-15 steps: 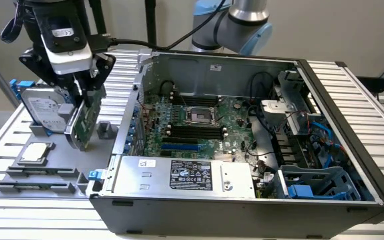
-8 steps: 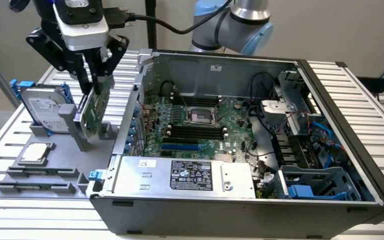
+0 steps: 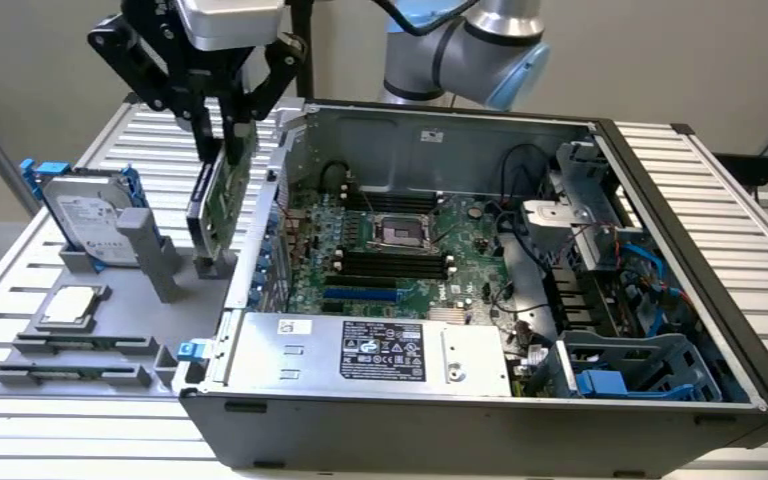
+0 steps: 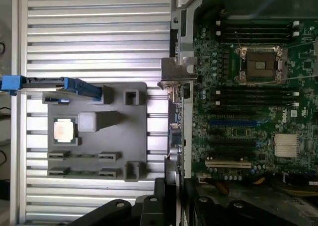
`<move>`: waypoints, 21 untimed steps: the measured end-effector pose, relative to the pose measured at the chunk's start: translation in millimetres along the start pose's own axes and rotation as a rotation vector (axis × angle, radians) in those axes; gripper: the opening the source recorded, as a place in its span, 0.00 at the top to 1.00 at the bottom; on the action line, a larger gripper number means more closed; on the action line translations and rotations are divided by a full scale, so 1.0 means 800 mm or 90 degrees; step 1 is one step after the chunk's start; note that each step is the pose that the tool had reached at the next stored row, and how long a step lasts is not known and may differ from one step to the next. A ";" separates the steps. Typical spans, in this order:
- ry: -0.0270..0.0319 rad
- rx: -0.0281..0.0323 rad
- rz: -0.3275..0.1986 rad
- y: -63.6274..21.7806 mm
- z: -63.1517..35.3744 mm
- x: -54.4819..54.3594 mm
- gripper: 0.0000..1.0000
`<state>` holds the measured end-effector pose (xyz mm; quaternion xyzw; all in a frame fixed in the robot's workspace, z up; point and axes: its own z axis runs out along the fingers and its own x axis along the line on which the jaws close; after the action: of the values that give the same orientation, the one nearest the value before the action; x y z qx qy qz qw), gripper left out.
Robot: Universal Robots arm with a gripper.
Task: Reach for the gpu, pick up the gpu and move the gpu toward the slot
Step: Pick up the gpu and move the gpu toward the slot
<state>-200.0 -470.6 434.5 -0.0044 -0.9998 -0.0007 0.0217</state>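
Holding the gpu (image 3: 208,205) by its upper edge, the gripper (image 3: 221,135) has its fingers closed on the card. The gpu hangs upright and a little tilted, just above the grey holder (image 3: 84,300) on the table (image 3: 117,150), close beside the open computer case (image 3: 491,420). A hard drive (image 3: 88,212) stands at the exterior view's left.

One gpu (image 3: 208,200), one hard drive (image 3: 88,210), one processor chip (image 3: 69,305), one computer case (image 3: 518,300).

Card (image 3: 208,205) held upright under claw (image 3: 224,135), above the tray (image 3: 37,290); computer case (image 3: 518,300) just beside on exterior view's right.
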 end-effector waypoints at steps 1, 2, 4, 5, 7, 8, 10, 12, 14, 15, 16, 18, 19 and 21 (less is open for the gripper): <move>0.0002 -0.0002 0.000 0.000 -0.001 -0.006 0.74; 0.0002 -0.0006 0.000 0.000 -0.001 -0.011 0.74; 0.0002 -0.0019 0.000 0.000 -0.001 -0.023 0.74; 0.0002 -0.0028 0.000 0.000 -0.002 -0.029 0.74; 0.0002 -0.0045 0.000 0.000 -0.002 -0.040 0.74; 0.0001 -0.0054 0.000 0.000 -0.002 -0.046 0.74; 0.0002 -0.0068 0.000 0.000 -0.003 -0.057 0.74; 0.0002 -0.0082 0.000 0.001 -0.003 -0.068 0.74; 0.0002 -0.0095 -0.001 0.001 -0.004 -0.080 0.74; 0.0002 -0.0100 0.000 0.001 -0.004 -0.085 0.74; 0.0002 -0.0106 0.000 0.001 -0.004 -0.091 0.74; 0.0002 -0.0112 -0.001 0.001 -0.005 -0.102 0.74; 0.0002 -0.0115 -0.001 0.001 -0.005 -0.108 0.74; 0.0002 -0.0117 -0.001 0.001 -0.005 -0.120 0.74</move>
<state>-104.2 -470.6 434.7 -0.0041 -0.9997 -0.0099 0.0218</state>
